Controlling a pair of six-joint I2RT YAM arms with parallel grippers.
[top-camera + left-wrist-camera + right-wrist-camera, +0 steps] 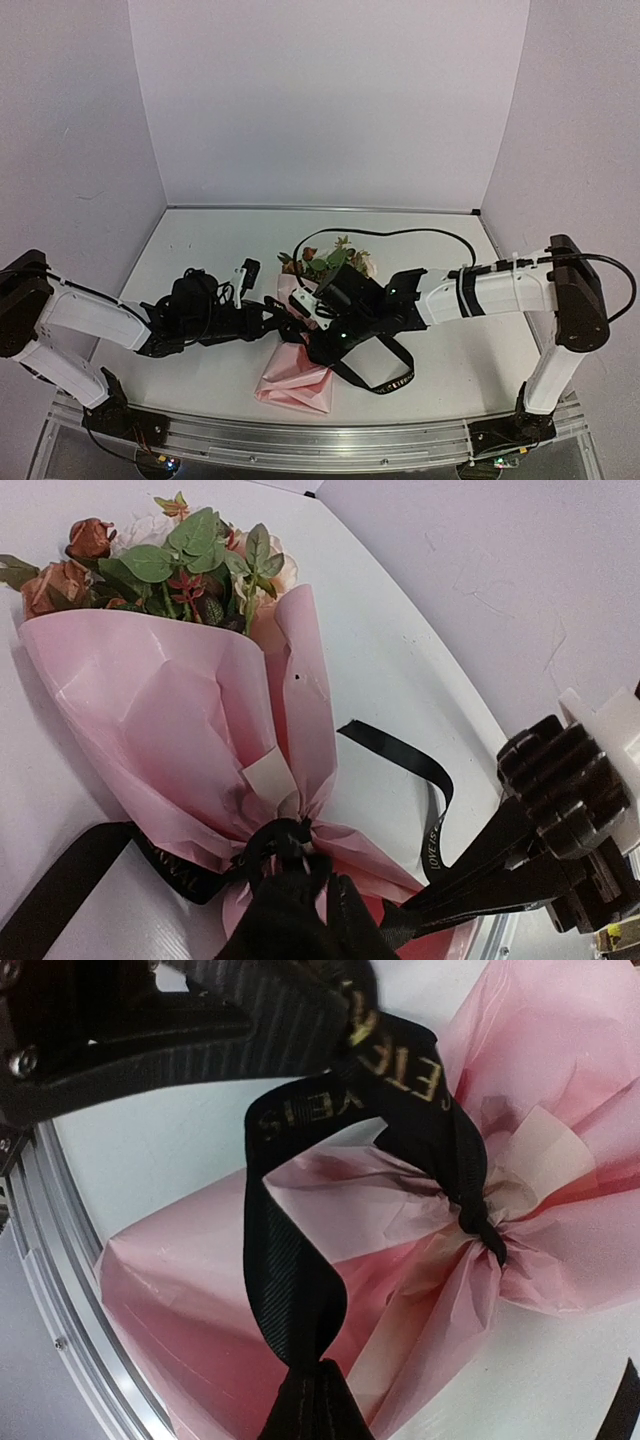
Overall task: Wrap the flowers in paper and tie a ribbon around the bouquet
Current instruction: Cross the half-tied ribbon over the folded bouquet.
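On the left, my left arm stretches low over the table (pixel 190 240) toward the middle. The left gripper (pixel 318 910) has its tips a little away from the knot (pixel 482 1222), with the ribbon (pixel 290 1280) looped round them. It is black on black there, so I cannot tell how far the jaws stand apart or whether they hold anything.

The bouquet (pixel 180 730) lies on its side mid-table between both arms. Its flowers (pixel 330 262) point to the far wall, and the paper (pixel 295 385) flares out below the cinch toward the near rail (pixel 330 440). The ribbon is tied round the paper's narrow waist. One tail lies flat on the table, and a loop rests on the table to the right of the paper.

The right gripper (pixel 312 1405) is closed tight on a strand that runs from its tips up to the knot. My right arm comes in from the right.
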